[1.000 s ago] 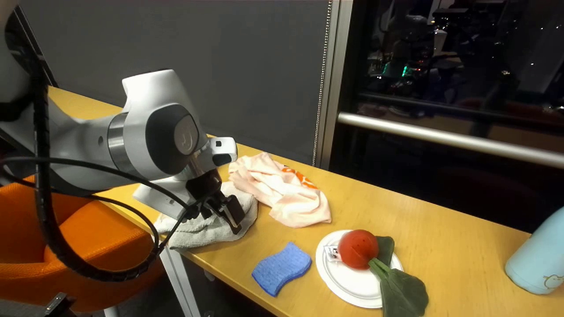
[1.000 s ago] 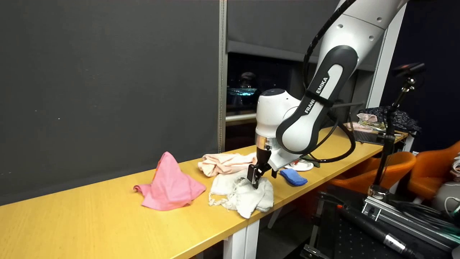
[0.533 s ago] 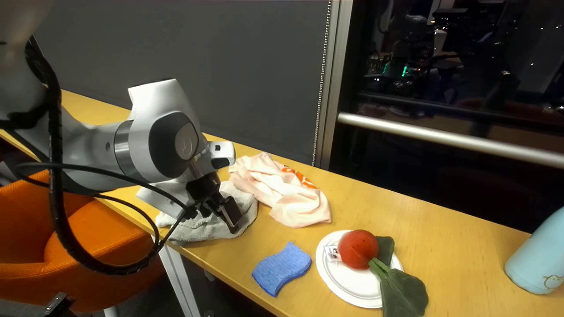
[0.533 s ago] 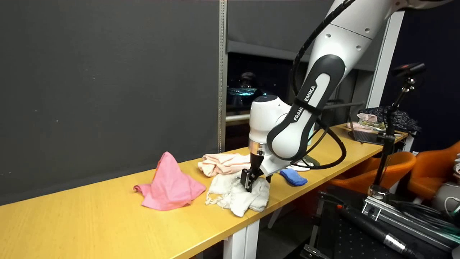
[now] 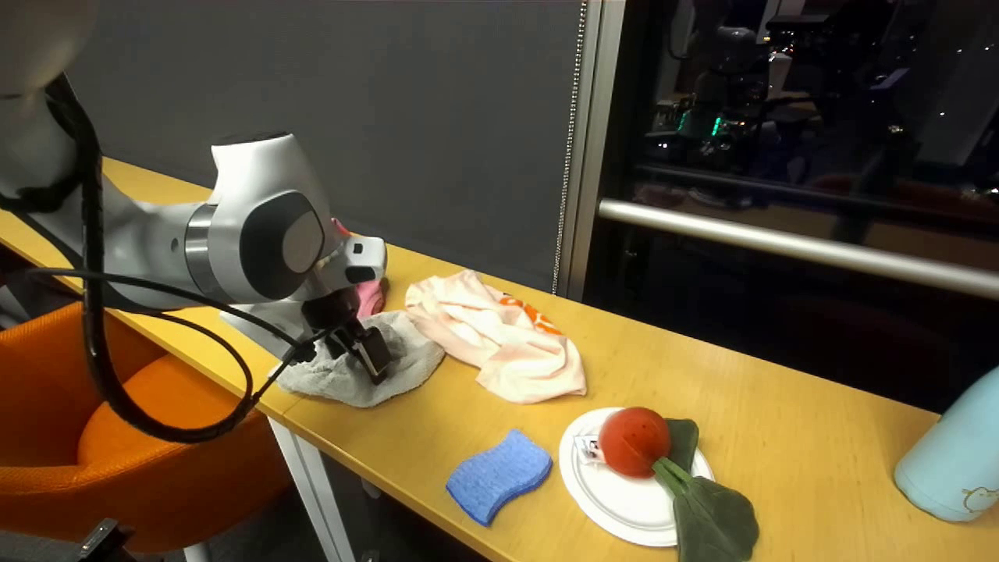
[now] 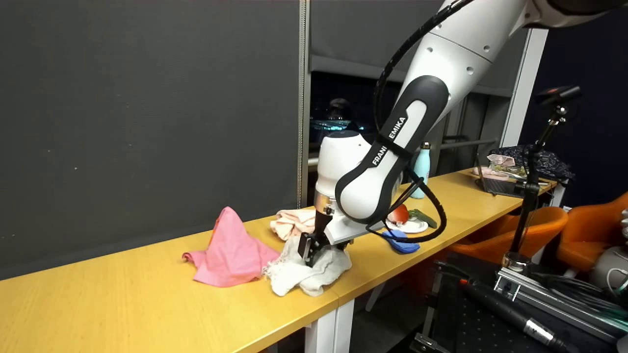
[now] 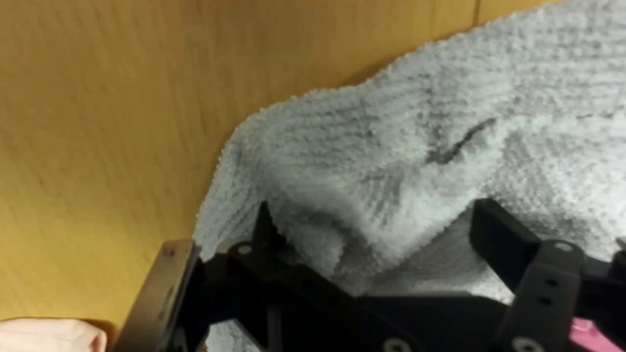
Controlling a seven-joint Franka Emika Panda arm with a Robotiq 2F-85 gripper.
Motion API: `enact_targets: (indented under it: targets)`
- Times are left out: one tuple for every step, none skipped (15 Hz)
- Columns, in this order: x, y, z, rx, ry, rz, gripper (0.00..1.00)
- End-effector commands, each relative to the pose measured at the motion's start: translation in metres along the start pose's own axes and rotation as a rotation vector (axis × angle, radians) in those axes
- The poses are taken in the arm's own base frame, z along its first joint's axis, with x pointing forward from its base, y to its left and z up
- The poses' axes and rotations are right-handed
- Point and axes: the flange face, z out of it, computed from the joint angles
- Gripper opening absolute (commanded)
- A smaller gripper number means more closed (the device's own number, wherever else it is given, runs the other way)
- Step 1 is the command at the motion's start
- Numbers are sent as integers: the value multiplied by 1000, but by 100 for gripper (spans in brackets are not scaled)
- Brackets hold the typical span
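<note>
Grey towel [image 7: 371, 146]: rough, ribbed cloth is seen
Table [image 5: 780, 406]: smooth, grained wood is shown
Sponge [image 5: 499, 476]: rough, matt texture is seen
Bottle [image 5: 956, 457]: smooth finish is shown

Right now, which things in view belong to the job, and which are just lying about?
Apparently in the job: open tool; grey towel beneath it.
Likely lying about: pink cloth; peach cloth; blue sponge; white plate; red round item; green leaves; blue bottle.
</note>
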Motion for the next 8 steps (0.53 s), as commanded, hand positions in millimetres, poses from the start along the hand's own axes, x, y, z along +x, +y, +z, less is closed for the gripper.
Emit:
enact_targets:
  targets:
    - [16,-33,-3,66,20,0,100]
    - [19,-45,-7,81,23,-8,100]
    - [23,-55,-8,95,30,-14,100]
    - [28,-65,-10,114,34,-20,100]
    - [30,-74,-11,126,40,-28,100]
    - [33,-83,-11,143,42,-38,100]
    - [37,-91,-10,155,47,-50,100]
    - [40,-100,-11,169,46,-60,100]
